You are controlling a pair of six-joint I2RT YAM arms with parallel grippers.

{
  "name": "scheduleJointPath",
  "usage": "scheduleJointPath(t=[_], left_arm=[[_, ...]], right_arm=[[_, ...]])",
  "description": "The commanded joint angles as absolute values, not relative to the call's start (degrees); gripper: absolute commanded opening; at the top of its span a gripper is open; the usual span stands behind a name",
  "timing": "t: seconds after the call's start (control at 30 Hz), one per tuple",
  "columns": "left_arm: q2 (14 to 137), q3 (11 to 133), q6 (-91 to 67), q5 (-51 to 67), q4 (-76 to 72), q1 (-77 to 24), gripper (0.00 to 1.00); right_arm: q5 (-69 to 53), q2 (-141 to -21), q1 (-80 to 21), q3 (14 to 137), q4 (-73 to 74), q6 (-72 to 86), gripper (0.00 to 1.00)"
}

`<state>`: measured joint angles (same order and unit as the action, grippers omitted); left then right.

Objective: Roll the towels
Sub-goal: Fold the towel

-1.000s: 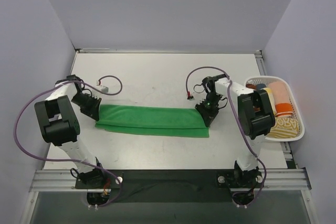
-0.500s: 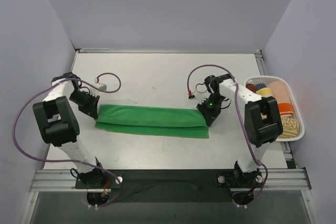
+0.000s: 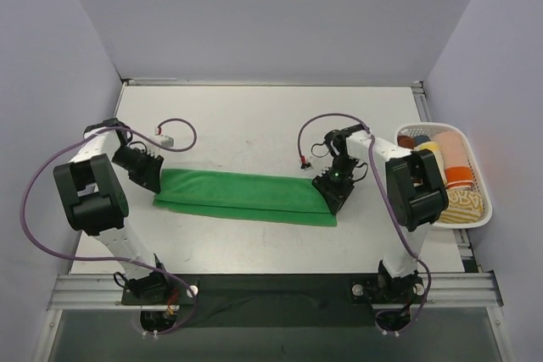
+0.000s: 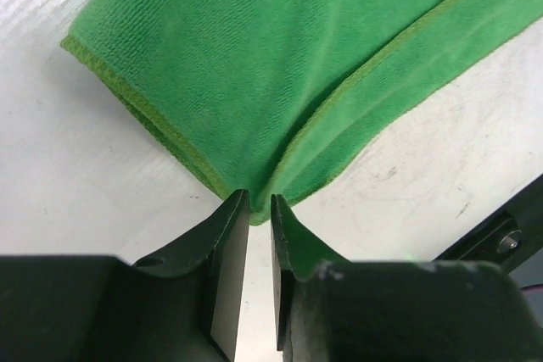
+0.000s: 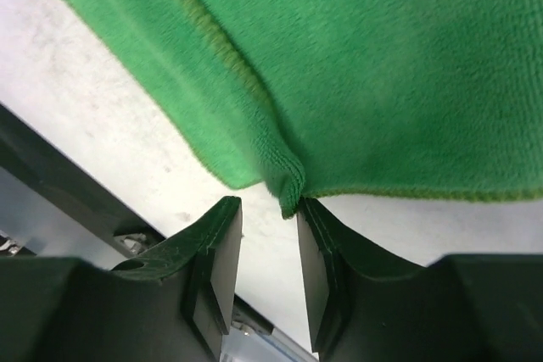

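The left gripper (image 4: 256, 203), jaws slightly apart and empty, sat at the towel's (image 3: 246, 195) left corner. The right gripper (image 5: 267, 203), likewise parted and empty, sat at its right corner. The towel lay flat, folded into a long strip, mid-frame in the top view. Rolling had apparently not begun.

Left fingers (image 4: 227, 252) and right fingers (image 5: 216, 247) no longer shut, now slightly apart at the green towel (image 3: 246, 192) corners.

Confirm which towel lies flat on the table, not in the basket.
The green towel, a long folded strip between the left gripper and right gripper; the other cloths sit bundled in the white basket at right.
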<state>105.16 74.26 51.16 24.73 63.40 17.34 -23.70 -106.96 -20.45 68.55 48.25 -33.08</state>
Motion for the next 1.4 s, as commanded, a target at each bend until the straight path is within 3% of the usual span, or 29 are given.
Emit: scheduleJointPath(t=[0.0,0.4,0.63,1.1,1.37], left_arm=[[99.67,75.14,55.54,31.45,67.14,17.23,0.28],[101.25,74.97,53.79,32.43,66.71,14.77,0.41],[100.29,73.48,52.56,32.61,65.3,11.35,0.42],[98.53,72.6,46.85,38.05,64.25,5.02,0.41],[96.77,69.53,39.74,40.34,55.92,-2.36,0.38]], right_arm=[[-27.24,-101.0,-20.57,72.67,56.24,-34.28,0.34],[-28.74,-109.94,-20.65,78.49,55.46,-30.32,0.37],[-29.53,-112.06,-20.65,76.82,55.2,-29.88,0.36],[-30.68,-104.33,-23.11,67.77,57.48,-35.41,0.2],[-33.13,-102.74,-20.23,73.82,55.82,-29.28,0.2]])
